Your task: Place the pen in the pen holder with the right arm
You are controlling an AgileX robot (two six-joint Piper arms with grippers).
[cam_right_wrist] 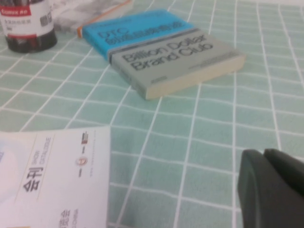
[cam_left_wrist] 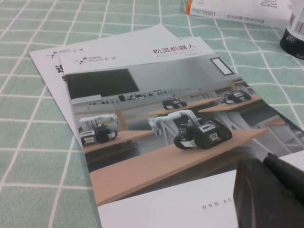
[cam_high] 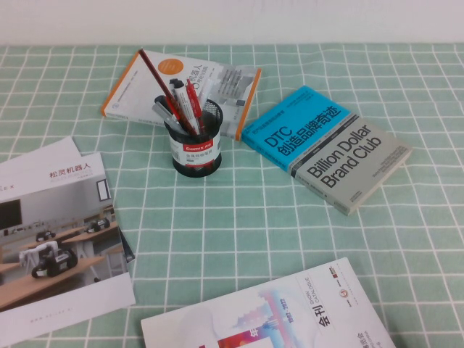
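Observation:
The black mesh pen holder [cam_high: 193, 148] stands upright on the green checked cloth, in front of an orange-edged book. The long thin dark-red pen [cam_high: 156, 77] stands inside it, leaning toward the back left, among shorter red-and-white pens. Neither arm appears in the high view. In the right wrist view my right gripper [cam_right_wrist: 263, 152] hovers low over bare cloth, shut and empty, far from the pen holder [cam_right_wrist: 27, 29]. My left gripper [cam_left_wrist: 266, 160] is shut with nothing in it, above a robot brochure [cam_left_wrist: 156, 137]; the holder's base [cam_left_wrist: 292, 43] shows at the picture's edge.
A blue and grey book [cam_high: 326, 147] lies right of the holder, and the orange-edged book [cam_high: 181, 90] behind it. Brochures [cam_high: 58, 232] lie at the left front. A white magazine [cam_high: 268, 315] lies at the front middle.

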